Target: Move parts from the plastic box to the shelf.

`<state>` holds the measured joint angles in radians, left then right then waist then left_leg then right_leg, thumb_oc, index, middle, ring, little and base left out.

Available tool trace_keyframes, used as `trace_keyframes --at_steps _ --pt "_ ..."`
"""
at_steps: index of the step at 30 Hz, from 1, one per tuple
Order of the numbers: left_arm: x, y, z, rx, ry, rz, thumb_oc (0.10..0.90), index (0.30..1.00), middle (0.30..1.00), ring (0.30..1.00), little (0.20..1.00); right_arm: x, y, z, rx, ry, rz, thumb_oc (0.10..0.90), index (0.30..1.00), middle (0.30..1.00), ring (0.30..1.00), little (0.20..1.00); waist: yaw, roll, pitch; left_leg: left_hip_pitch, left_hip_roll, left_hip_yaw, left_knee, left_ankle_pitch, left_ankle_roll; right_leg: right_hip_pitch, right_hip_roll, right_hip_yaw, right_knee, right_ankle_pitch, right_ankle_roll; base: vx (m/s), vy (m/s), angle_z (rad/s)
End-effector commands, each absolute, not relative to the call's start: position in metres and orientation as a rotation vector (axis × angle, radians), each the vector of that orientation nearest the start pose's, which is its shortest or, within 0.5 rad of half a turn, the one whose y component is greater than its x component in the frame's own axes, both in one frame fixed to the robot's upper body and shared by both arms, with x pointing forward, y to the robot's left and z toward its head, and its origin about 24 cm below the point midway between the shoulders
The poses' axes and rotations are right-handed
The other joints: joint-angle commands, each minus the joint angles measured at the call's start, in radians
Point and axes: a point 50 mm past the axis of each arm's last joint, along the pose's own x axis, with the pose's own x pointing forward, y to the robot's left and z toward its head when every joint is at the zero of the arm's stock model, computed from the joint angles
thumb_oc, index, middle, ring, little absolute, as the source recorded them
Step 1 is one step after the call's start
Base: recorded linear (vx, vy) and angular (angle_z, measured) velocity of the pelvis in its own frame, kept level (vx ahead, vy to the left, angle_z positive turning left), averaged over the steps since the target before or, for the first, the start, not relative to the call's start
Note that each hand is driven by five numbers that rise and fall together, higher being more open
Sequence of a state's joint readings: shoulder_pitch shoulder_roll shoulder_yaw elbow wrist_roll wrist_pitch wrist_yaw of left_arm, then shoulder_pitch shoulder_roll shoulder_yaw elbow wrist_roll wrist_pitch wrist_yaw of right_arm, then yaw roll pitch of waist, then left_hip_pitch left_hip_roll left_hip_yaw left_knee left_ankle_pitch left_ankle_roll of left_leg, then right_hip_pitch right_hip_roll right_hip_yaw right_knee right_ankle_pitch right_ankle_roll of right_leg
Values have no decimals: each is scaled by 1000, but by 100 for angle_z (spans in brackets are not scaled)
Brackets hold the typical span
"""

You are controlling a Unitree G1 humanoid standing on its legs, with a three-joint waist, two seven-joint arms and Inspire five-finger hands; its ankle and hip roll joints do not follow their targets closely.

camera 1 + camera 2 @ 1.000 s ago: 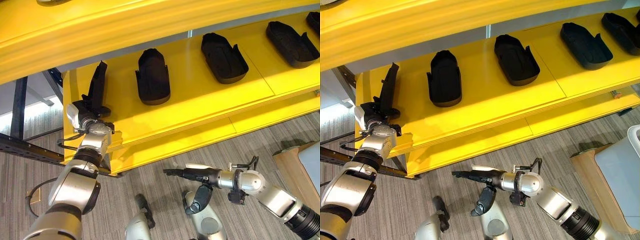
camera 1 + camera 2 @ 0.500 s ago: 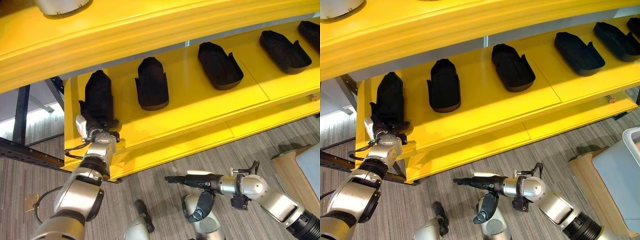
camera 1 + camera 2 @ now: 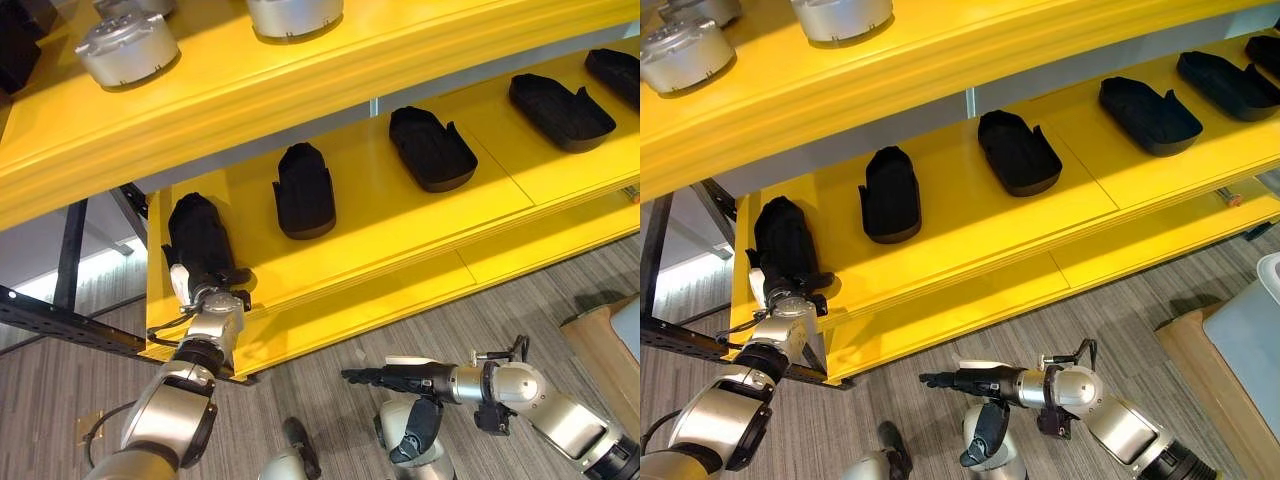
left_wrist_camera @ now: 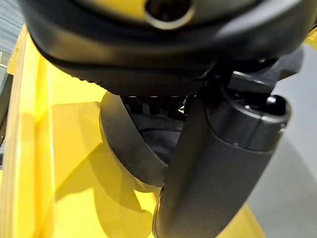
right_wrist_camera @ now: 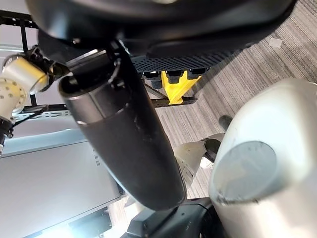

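The left robot hand (image 3: 205, 290) hides the black part's (image 3: 197, 232) near end — grip unclear.

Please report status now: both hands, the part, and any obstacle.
Left hand shut on black part, part lying on yellow shelf, left end. Right hand open, low over floor. Next part lies apart, not in the way.

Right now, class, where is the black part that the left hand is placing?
The black part lies at the left end of the yellow shelf, beside its neighbouring part, with the left hand at its near end.
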<state>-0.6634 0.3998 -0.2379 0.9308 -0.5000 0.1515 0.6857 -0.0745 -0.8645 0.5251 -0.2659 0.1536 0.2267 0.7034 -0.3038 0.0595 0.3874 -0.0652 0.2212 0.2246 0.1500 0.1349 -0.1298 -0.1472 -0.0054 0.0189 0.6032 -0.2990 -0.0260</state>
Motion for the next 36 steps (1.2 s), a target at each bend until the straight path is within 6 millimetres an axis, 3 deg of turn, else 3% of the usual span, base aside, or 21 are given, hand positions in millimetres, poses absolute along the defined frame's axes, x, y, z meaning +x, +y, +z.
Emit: trace_keyframes --at_steps 1,12,19,30,36 --pt "331 244 19 101 431 740 900 1000 1000 1000 1000 202 -139 78 -644 206 1256 900 1000 1000 1000 1000 -19 -42 -27 -32 -4 -32 32 -20 -9 37 -32 -80 -146 58 36 84 44 0" --pt "323 250 22 257 337 791 900 1000 1000 1000 1000 190 -156 72 -665 301 1278 900 1000 1000 1000 1000 -43 -13 -56 21 -23 -22 6 -8 -8 71 -44 -78 -148 57 37 98 53 0" --pt "321 272 39 570 249 822 900 1000 1000 1000 1000 179 -179 69 -694 398 1295 900 1000 1000 1000 1000 -78 15 -85 59 -41 -5 -6 -6 -11 94 -55 -61 -144 46 41 143 83 -6" --pt "308 287 26 566 291 822 900 1000 1000 1000 1000 171 -204 72 -737 485 1251 900 1000 1000 1000 1000 -110 44 -93 81 -72 11 0 -28 -6 99 -75 -31 -145 42 57 102 72 -5" --pt "310 275 21 570 279 805 900 1000 1000 1000 1000 172 -207 77 -755 491 1228 900 1000 1000 1000 1000 -121 46 -80 68 -89 21 8 -49 -2 72 -88 -17 -144 50 66 17 61 -6"
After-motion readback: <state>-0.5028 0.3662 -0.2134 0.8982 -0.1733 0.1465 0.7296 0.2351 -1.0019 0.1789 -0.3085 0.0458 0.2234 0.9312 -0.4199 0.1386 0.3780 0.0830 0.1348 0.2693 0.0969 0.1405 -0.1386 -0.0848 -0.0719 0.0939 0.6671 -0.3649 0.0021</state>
